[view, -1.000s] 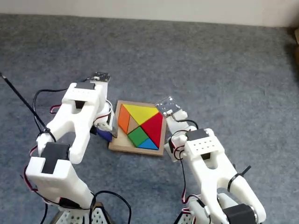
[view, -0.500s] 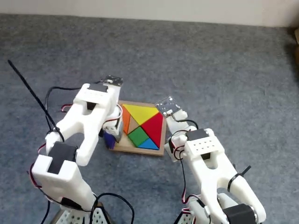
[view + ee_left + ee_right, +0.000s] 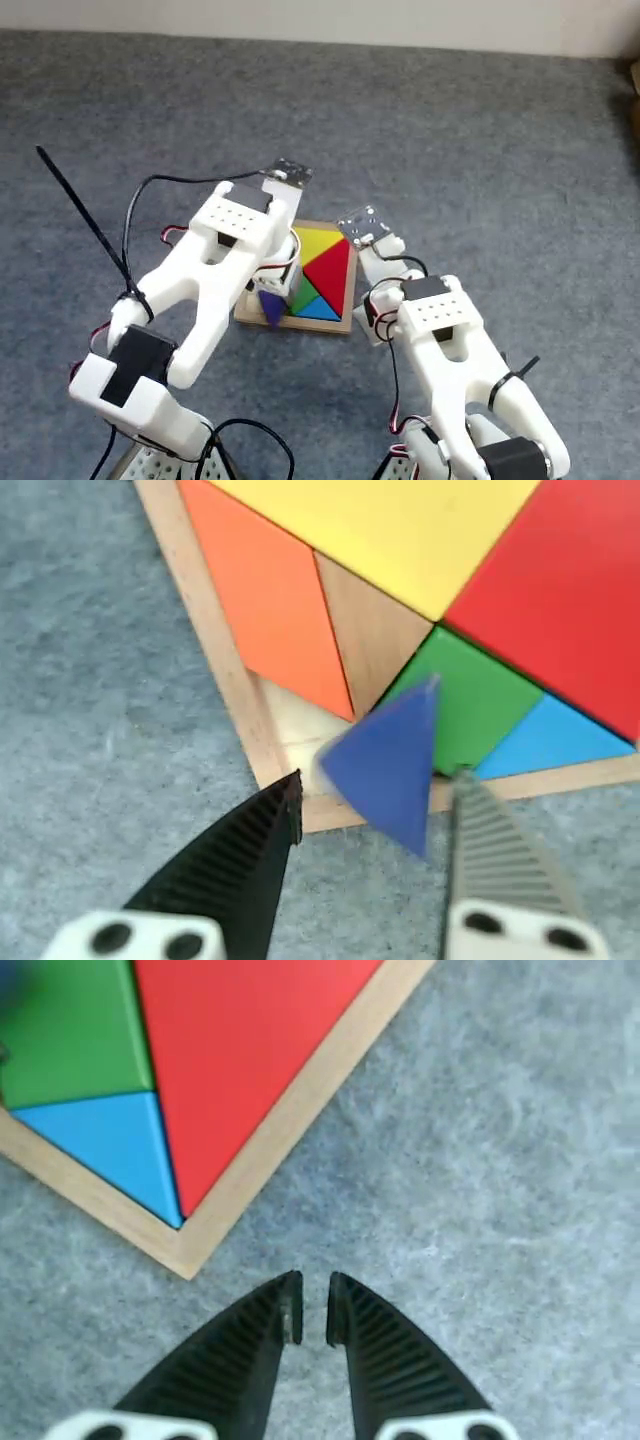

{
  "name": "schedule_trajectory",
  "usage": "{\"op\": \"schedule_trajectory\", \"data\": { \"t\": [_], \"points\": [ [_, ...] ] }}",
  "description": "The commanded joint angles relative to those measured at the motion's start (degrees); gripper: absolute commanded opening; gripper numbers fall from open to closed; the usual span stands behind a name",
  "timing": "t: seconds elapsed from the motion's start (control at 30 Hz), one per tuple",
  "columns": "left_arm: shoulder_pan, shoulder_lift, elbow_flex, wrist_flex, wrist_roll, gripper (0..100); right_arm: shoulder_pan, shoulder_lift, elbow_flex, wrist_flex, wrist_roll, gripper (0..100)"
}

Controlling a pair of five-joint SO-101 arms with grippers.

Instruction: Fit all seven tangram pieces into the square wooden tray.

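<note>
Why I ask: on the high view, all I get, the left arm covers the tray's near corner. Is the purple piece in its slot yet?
Observer: Not yet. The left wrist view shows the purple triangle tilted between the fingers of the left gripper, over a corner of the tray.
Operator: Is its slot free?
Observer: Yes, a pale bare corner lies beside the orange piece, partly under the triangle.
Operator: And the right gripper?
Observer: Its wrist view shows the right gripper all but closed, empty, over the carpet just off the tray's corner.
</note>
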Motion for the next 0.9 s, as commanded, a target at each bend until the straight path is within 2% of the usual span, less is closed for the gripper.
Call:
{"op": "schedule_trajectory", "data": {
  "t": [0.0, 0.17, 0.3, 0.43, 0.57, 0.73, 0.87],
  "points": [
    [-1.8, -3.03, -2.77, 2.02, 3.08, 29, 0.84, -2.42, -0.13, -0.66, -0.53, 5.1],
    [-6.46, -3.74, -7.25, 7.03, 3.08, 28, 0.84, -2.42, -0.13, -0.66, -0.53, 5.1],
    [-11.38, -9.63, -9.54, 10.73, 2.9, 24, 2.42, -2.51, -0.57, -0.48, -0.53, 5.1],
    [-16.66, -20.26, -5.67, 10.55, -1.23, 24, 2.86, -2.59, -2.15, 3.38, -0.53, 5.1],
    [-24.31, -29.85, 0.92, 10.55, -4.48, 24, 0.13, -2.51, -7.69, 7.34, -0.53, 5.1],
    [-35.12, -34.95, 11.65, 3.08, -7.91, 24, -7.25, -1.8, -15.78, 12.26, -1.76, 5.1],
    [-39.78, -34.86, 21.05, -4.92, -8.79, 24, -13.67, -1.8, -20.62, 12.18, -6.24, 5.1]
  ]
}}
